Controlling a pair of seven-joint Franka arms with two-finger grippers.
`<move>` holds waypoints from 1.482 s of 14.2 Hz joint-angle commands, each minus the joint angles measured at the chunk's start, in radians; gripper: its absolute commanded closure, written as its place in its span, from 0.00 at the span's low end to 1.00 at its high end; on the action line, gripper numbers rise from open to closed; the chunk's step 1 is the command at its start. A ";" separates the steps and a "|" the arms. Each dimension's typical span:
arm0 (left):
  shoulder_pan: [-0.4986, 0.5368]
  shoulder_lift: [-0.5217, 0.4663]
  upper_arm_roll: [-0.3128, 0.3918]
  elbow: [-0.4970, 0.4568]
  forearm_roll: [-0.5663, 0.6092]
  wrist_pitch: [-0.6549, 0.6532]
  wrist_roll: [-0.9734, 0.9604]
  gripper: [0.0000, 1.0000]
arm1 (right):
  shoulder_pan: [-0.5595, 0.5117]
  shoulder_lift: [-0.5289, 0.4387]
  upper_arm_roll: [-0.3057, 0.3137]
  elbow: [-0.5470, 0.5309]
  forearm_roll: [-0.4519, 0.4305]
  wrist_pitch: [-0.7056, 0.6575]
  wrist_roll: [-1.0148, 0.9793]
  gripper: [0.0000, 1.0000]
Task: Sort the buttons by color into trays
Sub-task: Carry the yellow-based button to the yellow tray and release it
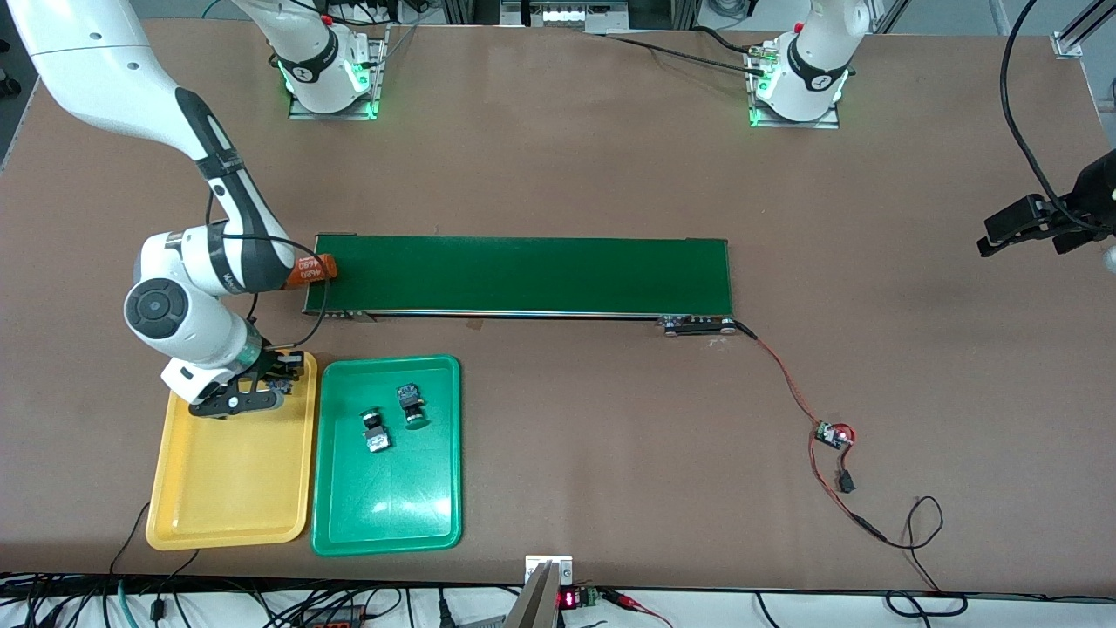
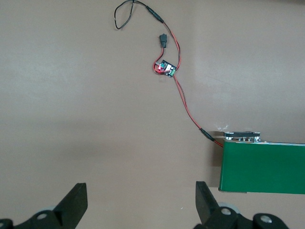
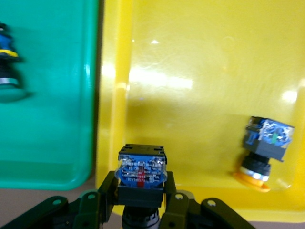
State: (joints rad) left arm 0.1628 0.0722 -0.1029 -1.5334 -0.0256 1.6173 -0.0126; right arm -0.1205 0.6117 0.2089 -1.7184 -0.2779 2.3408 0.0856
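Observation:
My right gripper (image 1: 277, 382) is over the yellow tray (image 1: 227, 488), at its corner nearest the conveyor. In the right wrist view it (image 3: 141, 186) is shut on a button (image 3: 142, 167) with a black-and-blue body; the cap is hidden. A second button (image 3: 264, 150) with a yellow-orange cap lies in the yellow tray (image 3: 190, 57). Two buttons (image 1: 376, 429) (image 1: 411, 406) with green caps lie in the green tray (image 1: 388, 506). One of them shows in the right wrist view (image 3: 7, 71) on the green tray (image 3: 52, 119). My left gripper (image 1: 1029, 222) waits open and empty over bare table (image 2: 141, 200).
The dark-green conveyor belt (image 1: 523, 275) crosses the middle of the table, with an orange "4680" cylinder (image 1: 312, 268) at the right arm's end. A red wire runs from the belt's other end (image 2: 262, 167) to a small circuit board (image 1: 833, 434) (image 2: 165, 69).

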 commanded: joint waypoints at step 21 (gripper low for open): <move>0.006 -0.031 -0.015 -0.019 -0.002 -0.051 -0.001 0.00 | -0.033 -0.243 0.024 0.074 0.151 -0.406 -0.061 0.00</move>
State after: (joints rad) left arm 0.1633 0.0701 -0.1156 -1.5334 -0.0256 1.5930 -0.0126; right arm -0.1580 0.4921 0.2327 -1.6180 -0.1700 2.0569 0.0266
